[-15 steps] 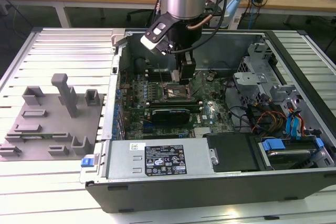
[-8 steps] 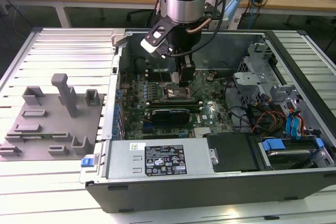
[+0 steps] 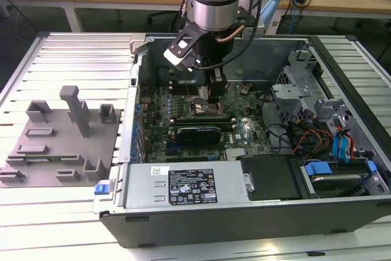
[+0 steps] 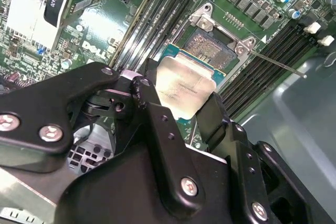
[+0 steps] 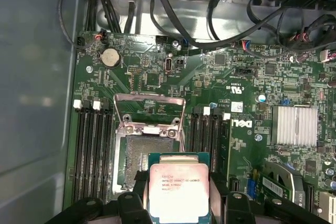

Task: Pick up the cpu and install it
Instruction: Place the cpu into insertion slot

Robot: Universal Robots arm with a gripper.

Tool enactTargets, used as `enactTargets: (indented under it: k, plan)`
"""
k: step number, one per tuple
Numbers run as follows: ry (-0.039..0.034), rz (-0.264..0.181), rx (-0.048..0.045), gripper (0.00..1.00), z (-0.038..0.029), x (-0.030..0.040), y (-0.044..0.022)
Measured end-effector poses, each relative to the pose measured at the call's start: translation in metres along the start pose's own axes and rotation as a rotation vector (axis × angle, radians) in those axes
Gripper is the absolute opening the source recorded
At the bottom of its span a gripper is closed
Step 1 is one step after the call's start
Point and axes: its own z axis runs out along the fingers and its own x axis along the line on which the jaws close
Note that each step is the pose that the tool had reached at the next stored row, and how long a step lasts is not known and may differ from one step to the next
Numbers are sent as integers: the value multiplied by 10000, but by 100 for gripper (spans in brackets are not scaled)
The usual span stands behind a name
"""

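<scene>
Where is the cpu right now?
In both wrist views the cpu is held in the gripper, partly over the open socket, with memory slots on either side.

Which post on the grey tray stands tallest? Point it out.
The slim, capped post between two squat blocks, in the exterior view; every other upright on the tray is much lower.

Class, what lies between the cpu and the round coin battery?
In the first wrist view, the raised metal socket frame lies between the cpu and the coin battery.
</scene>
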Motion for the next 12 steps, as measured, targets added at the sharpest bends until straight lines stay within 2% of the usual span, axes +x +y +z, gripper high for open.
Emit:
enactTargets:
  k: [12]
  plan:
    - [10,-99,-2,55,148,94,-5]
